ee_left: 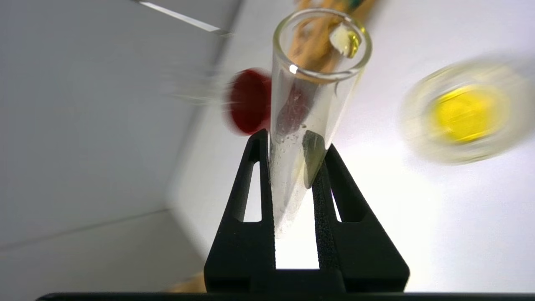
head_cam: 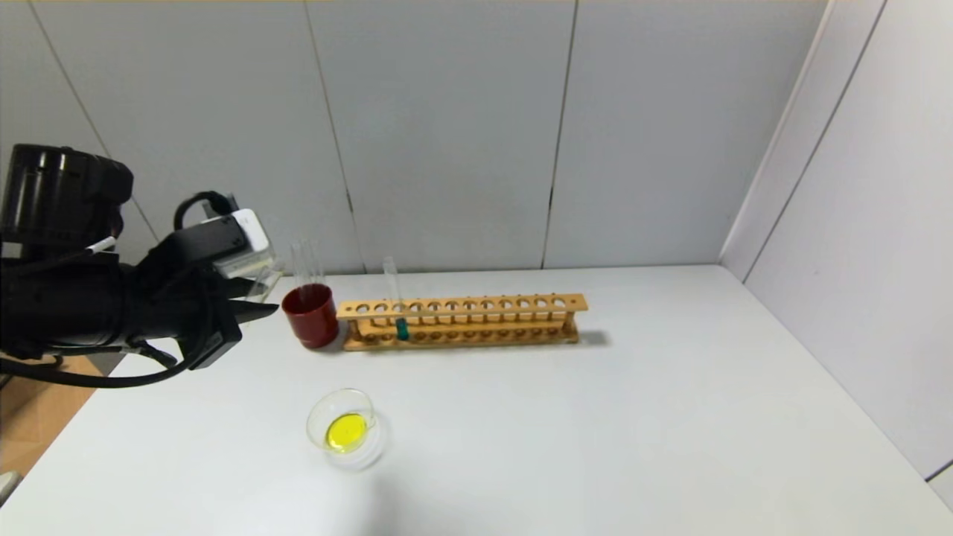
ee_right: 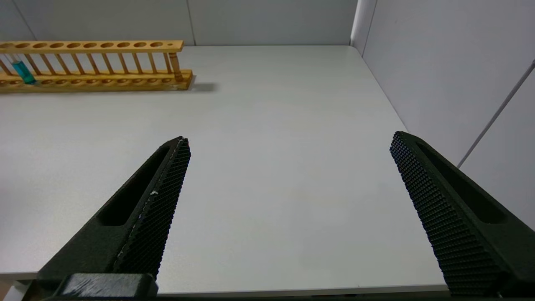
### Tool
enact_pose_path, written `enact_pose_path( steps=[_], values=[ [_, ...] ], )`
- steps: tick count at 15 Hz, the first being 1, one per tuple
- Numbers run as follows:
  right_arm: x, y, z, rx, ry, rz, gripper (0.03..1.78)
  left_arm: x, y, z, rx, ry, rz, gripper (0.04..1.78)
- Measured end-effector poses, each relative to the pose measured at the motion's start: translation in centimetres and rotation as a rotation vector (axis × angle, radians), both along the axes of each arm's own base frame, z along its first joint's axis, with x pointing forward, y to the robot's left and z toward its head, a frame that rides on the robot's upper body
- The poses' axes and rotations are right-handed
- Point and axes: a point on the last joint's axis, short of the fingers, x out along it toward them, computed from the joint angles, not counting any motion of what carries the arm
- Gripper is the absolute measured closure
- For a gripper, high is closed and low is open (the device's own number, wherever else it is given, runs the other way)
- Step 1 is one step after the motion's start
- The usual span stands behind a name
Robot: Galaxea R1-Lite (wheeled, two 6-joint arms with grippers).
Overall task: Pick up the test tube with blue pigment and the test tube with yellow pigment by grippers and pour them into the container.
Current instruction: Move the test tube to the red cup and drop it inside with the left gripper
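On the left of the head view, the black left gripper (head_cam: 253,298) hangs above the white table (head_cam: 595,432), just left of the dark red opaque cup (head_cam: 311,316). Its two black fingers (ee_left: 250,196) are clamped on a thin clear glass test tube (ee_left: 311,104), the test tube with yellow pigment, which now looks nearly drained: the wrist view shows droplets on its inner wall and only a small yellowish trace near its open rim, with the open mouth pointing away from the gripper. In the head view this tube (head_cam: 262,277) is only faintly visible at the gripper's tip, lying tilted rather than upright. The red cup holds a couple of colourless clear glass tubes (head_cam: 305,262) standing upright. Nearer the robot sits the container, a small shallow round clear glass dish (head_cam: 344,429), with a pool of yellow liquid in its bottom, well apart from the cup. Just right of the cup, nearly touching it, stands a long wooden test tube rack (head_cam: 461,320) with a row of round holes. The test tube with blue pigment (head_cam: 394,305) stands upright in a hole near the rack's left end, its teal liquid at the rounded bottom. The right gripper (ee_right: 288,146) shows only in its own wrist view, well above the table, fingers spread wide and holding nothing.
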Motion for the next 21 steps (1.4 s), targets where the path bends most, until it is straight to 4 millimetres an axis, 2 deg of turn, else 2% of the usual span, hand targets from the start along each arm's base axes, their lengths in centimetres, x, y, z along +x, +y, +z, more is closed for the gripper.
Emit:
enact_pose_path(
  steps=[3,6,10,13,17,21],
  values=[
    [0.0,0.0,0.0,0.0,0.0,0.0,0.06,-1.0,1.0,1.3,-0.362,0.139,0.065,1.51],
    [0.0,0.0,0.0,0.0,0.0,0.0,0.06,0.1,2.3,1.0,-0.551,0.129,0.125,1.51],
    [0.0,0.0,0.0,0.0,0.0,0.0,0.06,2.6,4.2,-0.3,-0.59,0.012,0.154,1.51],
    [0.0,0.0,0.0,0.0,0.0,0.0,0.06,5.4,5.2,-1.3,-0.6,0.003,0.169,1.51],
    [0.0,0.0,0.0,0.0,0.0,0.0,0.06,9.7,5.9,-3.9,-0.607,-0.014,0.17,1.51],
    [0.0,0.0,0.0,0.0,0.0,0.0,0.06,13.3,6.0,-4.9,-0.658,-0.052,0.166,1.51]
  ],
)
